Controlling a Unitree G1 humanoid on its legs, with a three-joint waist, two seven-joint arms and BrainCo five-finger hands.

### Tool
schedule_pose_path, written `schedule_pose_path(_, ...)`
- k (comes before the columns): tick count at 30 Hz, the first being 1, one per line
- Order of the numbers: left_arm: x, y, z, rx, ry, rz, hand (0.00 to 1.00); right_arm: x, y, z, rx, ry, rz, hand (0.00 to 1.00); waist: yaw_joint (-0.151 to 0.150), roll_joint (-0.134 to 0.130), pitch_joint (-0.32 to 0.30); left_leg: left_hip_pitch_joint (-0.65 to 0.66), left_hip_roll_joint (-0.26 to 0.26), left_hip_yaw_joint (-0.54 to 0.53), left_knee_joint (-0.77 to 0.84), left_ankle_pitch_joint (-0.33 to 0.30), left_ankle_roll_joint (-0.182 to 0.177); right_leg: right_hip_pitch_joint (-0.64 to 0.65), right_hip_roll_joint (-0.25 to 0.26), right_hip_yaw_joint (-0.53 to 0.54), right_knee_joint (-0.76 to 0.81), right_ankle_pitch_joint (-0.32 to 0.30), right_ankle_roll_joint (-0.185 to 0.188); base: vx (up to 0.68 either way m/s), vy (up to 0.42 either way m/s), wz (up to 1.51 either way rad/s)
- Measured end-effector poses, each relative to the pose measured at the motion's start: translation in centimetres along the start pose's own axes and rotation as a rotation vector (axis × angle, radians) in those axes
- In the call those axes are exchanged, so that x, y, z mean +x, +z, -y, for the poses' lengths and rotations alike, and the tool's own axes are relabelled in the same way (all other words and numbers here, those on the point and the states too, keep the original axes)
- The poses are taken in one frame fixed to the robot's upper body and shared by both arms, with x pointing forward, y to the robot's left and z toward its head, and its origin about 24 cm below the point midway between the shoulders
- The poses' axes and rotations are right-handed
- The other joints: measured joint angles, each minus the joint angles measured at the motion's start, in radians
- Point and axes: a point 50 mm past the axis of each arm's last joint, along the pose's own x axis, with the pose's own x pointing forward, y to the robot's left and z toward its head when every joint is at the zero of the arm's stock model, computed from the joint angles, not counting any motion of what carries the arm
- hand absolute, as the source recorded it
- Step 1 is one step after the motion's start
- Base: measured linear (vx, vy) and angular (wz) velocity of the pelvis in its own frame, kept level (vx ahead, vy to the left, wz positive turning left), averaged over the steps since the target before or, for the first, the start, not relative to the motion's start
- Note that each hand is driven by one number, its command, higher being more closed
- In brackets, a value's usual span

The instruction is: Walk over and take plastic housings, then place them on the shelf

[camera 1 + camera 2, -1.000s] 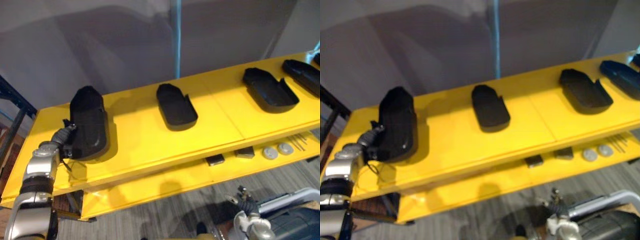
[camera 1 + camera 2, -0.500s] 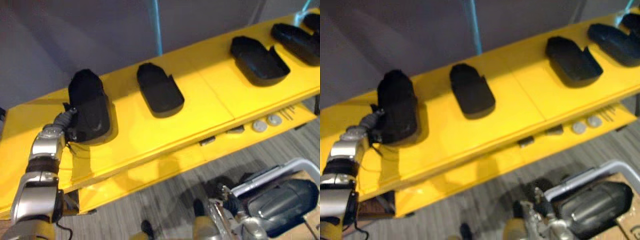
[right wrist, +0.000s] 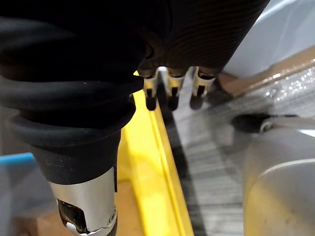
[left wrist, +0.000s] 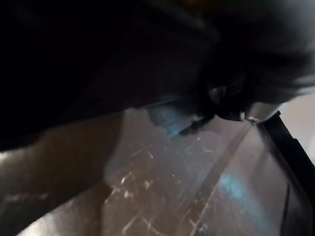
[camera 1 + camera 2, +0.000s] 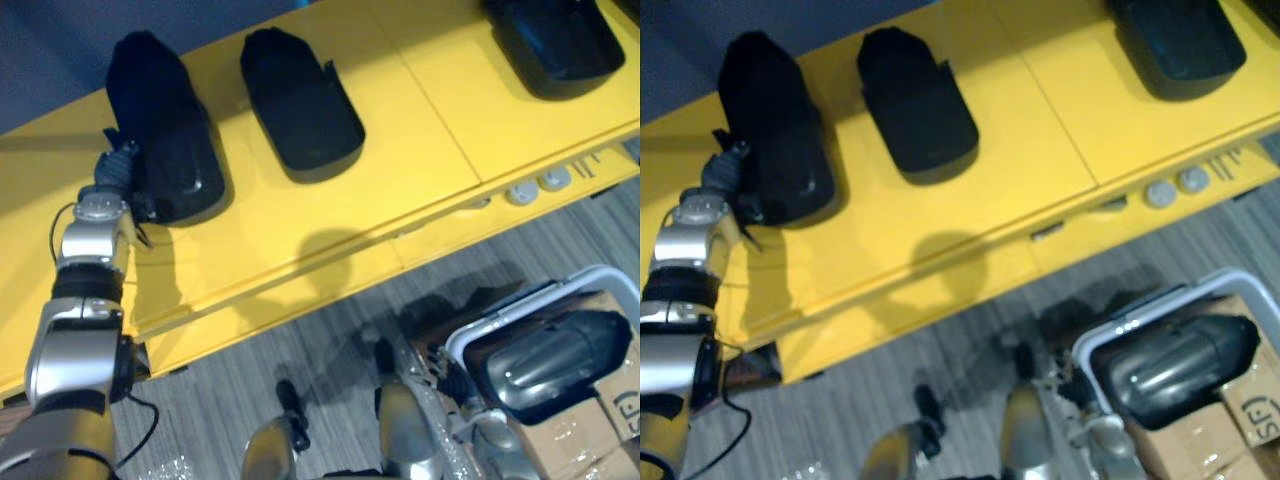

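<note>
Left hand (image 5: 113,172) sits at about 9 o'clock in the head view, pressed against the near end of a black plastic housing (image 5: 165,120) that lies on the yellow shelf (image 5: 300,225). Its wrist view is mostly dark plastic, so I cannot tell if the hand is gripping the housing or already letting go. Judgement: contact at the near end fits sliding the part back onto the deck, with the arm kept clear of the neighbours.

At least 4 more housings are on the same deck. The second housing (image 5: 300,105) is at 11 o'clock, hollow side up. The third housing (image 5: 560,40) is at 1 o'clock. These 3 lie well apart in a row, probably so a hand can fit beside each.

Right hand (image 3: 170,93) hangs low by the shelf edge, relaxed and holding nothing, probably idle.

At 4 o'clock a white-rimmed bin (image 5: 455,345) holds another dark housing (image 5: 550,355), likely the supply. 2 small grey discs (image 5: 520,193) sit on the lower ledge.

Writing: some dark print on the cardboard box (image 5: 615,400) at 4 o'clock is cut off at the frame edge but the letters SF can be read. No labels are visible on the housings.
</note>
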Motion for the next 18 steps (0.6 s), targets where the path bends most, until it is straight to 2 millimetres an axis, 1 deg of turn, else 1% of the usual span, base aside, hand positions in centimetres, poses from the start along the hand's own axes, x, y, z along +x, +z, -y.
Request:
schedule_pose_path(1,0.1,0.7,0.0,-0.005,0.008,0.015,1.00,0.1,0.2,-0.1,0.008,0.000,0.010,0.00,0.006,-0.005,0.003,-0.005,0.001,0.000,0.004,-0.001,0.000,-0.004,0.001,0.000,0.002,0.001,-0.001,0.04,-0.010,0.01)
schedule_pose_path(4,0.1,1.9,0.1,-0.008,0.027,0.041,1.00,0.3,0.6,-0.3,0.027,0.000,0.028,0.00,0.010,-0.019,0.011,-0.015,0.003,-0.002,0.013,-0.005,0.001,-0.009,0.001,0.000,0.008,0.002,-0.001,0.02,0.001,0.02)
schedule_pose_path(6,0.1,2.4,0.0,-0.010,0.036,0.050,1.00,0.5,0.7,-0.4,0.030,0.000,0.034,0.00,0.013,-0.023,0.013,-0.019,0.002,-0.001,0.014,-0.006,0.002,-0.014,0.000,0.001,0.010,0.002,-0.001,0.00,0.000,0.00)
schedule_pose_path(10,0.2,2.7,-0.1,0.014,0.047,0.050,1.00,0.7,1.0,-0.4,0.048,-0.016,0.045,0.00,0.016,-0.024,0.014,-0.036,0.010,-0.003,0.053,-0.029,0.003,-0.015,0.002,0.002,0.013,0.002,-0.001,0.00,0.000,0.00)
schedule_pose_path(13,0.2,3.1,-0.1,0.019,0.050,0.043,1.00,0.7,0.9,-0.5,0.053,-0.017,0.041,0.00,0.020,-0.031,0.018,-0.051,0.016,-0.009,0.082,-0.041,0.006,-0.015,0.004,0.001,0.017,0.001,-0.001,-0.01,0.000,0.01)
schedule_pose_path(18,0.2,3.1,-0.2,0.048,0.054,0.036,1.00,0.7,0.8,-0.7,0.058,-0.017,0.039,0.00,0.022,-0.031,0.018,-0.050,0.016,-0.016,0.082,-0.041,0.006,-0.009,0.005,-0.003,0.018,-0.001,-0.001,0.00,-0.001,0.02)
